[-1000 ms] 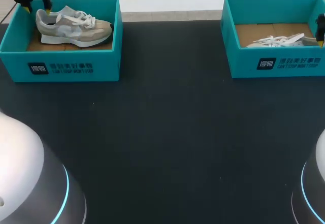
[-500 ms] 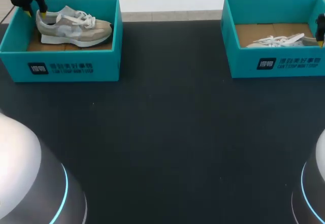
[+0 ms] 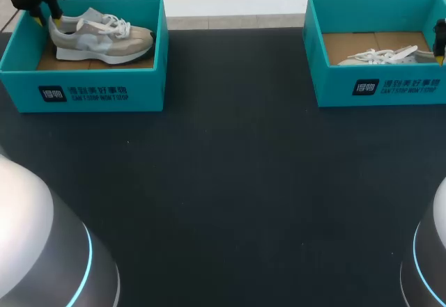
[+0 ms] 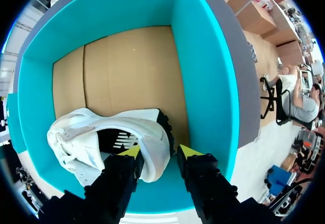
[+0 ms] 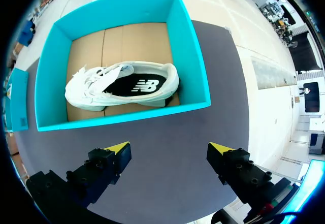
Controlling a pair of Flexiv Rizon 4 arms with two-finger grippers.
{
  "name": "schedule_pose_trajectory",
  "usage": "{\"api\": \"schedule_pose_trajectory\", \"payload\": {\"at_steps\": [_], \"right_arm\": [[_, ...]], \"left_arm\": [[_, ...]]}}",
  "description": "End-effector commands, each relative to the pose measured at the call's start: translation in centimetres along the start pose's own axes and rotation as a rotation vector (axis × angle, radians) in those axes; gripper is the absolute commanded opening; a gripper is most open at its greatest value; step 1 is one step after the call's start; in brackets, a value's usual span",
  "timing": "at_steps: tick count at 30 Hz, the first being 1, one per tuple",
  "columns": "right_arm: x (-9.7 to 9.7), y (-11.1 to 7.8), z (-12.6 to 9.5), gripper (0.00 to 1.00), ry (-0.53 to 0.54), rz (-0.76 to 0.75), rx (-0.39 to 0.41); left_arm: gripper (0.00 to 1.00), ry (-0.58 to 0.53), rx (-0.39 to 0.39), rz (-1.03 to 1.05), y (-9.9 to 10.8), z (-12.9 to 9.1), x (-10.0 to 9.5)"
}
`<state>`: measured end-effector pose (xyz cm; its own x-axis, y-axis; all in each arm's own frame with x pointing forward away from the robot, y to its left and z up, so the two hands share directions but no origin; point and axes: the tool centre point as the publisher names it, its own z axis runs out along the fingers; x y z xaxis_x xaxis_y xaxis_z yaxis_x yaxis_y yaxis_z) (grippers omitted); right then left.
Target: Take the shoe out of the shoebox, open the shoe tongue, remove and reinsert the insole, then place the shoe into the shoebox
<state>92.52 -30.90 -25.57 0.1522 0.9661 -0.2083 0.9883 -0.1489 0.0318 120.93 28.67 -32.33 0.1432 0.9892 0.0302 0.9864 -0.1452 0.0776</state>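
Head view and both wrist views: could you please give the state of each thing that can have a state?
Left shoebox: open, no lid, holds one shoe.
Left shoe: in the box, upright on its sole, laced.
Left gripper: open, fingers astride the shoe's heel.
Right shoebox: open, no lid, holds one shoe.
Right shoe: in the box, laced, insole in place.
Right gripper: open, empty, outside the box.

Left pincer (image 4: 158,153) narrowly parted, right pincer (image 5: 170,147) spread wide.
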Motion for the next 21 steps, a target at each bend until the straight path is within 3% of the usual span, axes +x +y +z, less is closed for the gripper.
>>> {"api": "schedule_pose_trajectory", "payload": {"at_steps": [1,14,21], "right_arm": [[0.0,-0.1,0.0,1.0,0.001,0.001,-0.002],[0.0,-0.1,0.0,1.0,0.001,0.001,-0.002],[0.0,-0.1,0.0,1.0,0.001,0.001,-0.002]], "left_arm": [[0.43,-0.005,0.022,-0.003,1.1,0.5,0.6],[0.42,-0.023,0.059,0.005,1.0,2.0,0.2],[0.47,-0.015,0.086,0.005,0.9,2.9,0.3]]}}
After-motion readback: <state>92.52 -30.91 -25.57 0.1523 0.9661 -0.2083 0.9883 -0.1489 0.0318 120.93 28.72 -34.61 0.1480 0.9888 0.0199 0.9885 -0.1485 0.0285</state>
